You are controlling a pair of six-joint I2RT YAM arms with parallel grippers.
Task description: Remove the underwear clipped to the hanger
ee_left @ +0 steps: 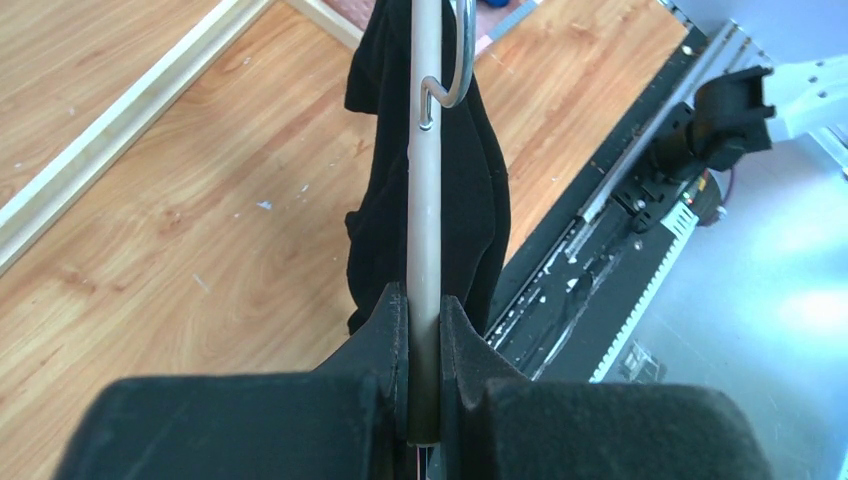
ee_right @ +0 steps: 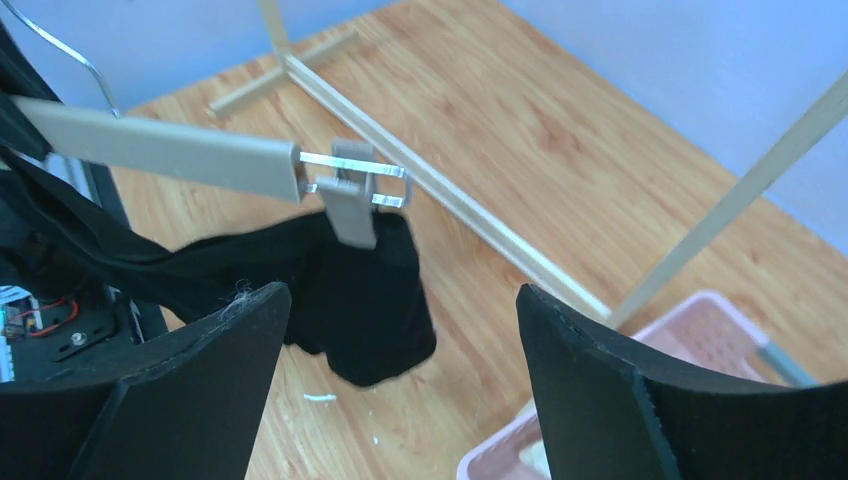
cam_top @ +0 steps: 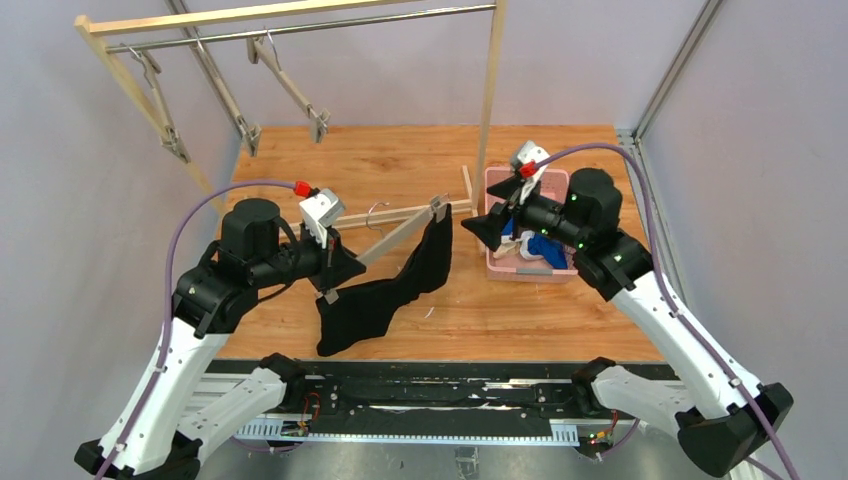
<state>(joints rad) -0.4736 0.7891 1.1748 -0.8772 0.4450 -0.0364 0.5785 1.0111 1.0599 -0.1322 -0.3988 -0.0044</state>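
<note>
Left gripper clamps the beige hanger over a wooden table, right gripper spread wide, lavender walls around.

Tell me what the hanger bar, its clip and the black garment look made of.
Hanger bar: smooth matte beige, probably plastic, possibly painted wood; even colour, no grain.
Clip: shiny metal frame with a beige tab; it glints.
Black underwear: soft matte cloth; it sags in folds.
</note>
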